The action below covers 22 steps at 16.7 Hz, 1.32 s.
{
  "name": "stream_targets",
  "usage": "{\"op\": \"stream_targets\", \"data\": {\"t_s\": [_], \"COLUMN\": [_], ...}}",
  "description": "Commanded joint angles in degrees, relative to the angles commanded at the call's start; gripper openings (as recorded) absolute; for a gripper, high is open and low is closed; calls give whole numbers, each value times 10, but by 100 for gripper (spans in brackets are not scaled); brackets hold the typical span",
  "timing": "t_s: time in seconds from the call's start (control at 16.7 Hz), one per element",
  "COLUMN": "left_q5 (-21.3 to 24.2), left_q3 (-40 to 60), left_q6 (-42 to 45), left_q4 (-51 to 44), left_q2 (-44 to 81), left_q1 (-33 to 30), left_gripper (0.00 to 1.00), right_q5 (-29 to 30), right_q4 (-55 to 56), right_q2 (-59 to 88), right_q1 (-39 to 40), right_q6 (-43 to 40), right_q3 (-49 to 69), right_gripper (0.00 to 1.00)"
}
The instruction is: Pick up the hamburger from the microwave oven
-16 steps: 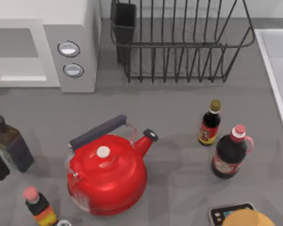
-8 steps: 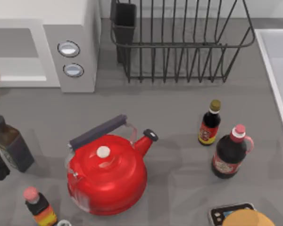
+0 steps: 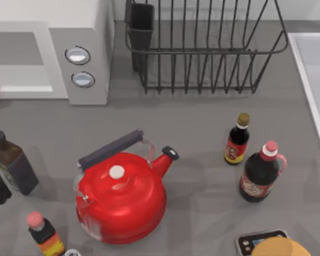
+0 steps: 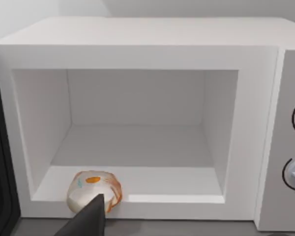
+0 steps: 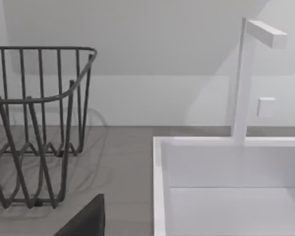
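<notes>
The hamburger (image 4: 94, 191) sits at the front lip of the open microwave (image 4: 137, 44), lower left of the left wrist view; it looks light and squashy, best pinched gently across its sides, though I cannot tell the fingers' state.

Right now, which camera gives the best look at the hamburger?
The left wrist view: the hamburger sits in plain sight at the microwave's open front edge. The top view catches a sliver at its left edge; the right wrist view faces elsewhere.
</notes>
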Motion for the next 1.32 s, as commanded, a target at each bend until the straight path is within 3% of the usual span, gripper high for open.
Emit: {"op": "stream_targets", "data": {"t_s": [0.72,1.02,1.32], "left_q5": [7,29,61], "left_q3": [19,82,172], "left_q6": [3,11,24], "left_q4": [28,121,256], "left_q2": [56,239,504], "left_q1": [6,26,56], "left_gripper": [100,100,100], "right_q5": [0,0,0], "right_q4": [0,0,0], "right_q2": [0,0,0], "right_q1": [0,0,0], "right_q6": [0,0,0], "right_q3": [0,0,0], "right_gripper": [100,100,100]}}
